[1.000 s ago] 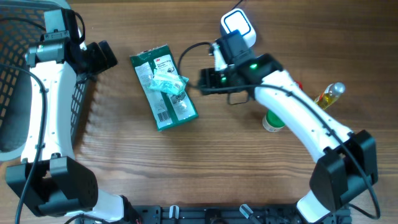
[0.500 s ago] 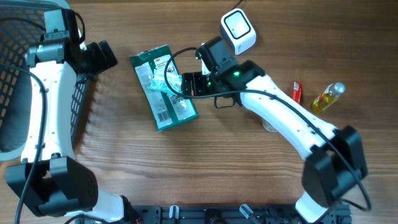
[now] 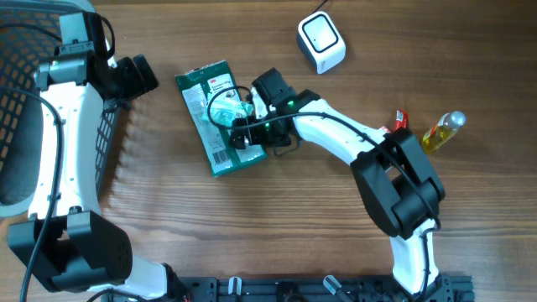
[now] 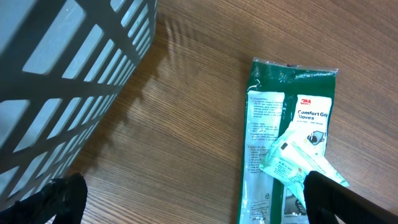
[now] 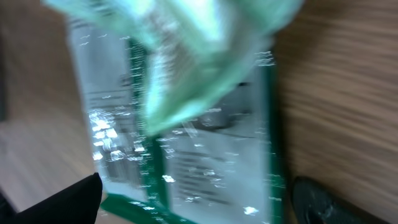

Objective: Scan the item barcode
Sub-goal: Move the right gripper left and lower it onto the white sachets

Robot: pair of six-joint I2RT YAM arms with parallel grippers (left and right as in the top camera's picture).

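I work a shop-checkout bench: a white scanner (image 3: 321, 43) by the wooden table's (image 3: 277, 235) far edge — a shopping basket (image 3: 18, 75) at its left.

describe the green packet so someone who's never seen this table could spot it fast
Start at the dark mesh basket on the table's left edge and look right across the wood to the middle. A flat green packet lies there, with white panels and a barcode. It is the only flat green thing; the white cube and yellow bottle sit farther right.

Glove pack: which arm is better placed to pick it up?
Right. Its open gripper hangs directly over the glove pack; the left gripper, also open, sits beside the basket, apart from the pack.
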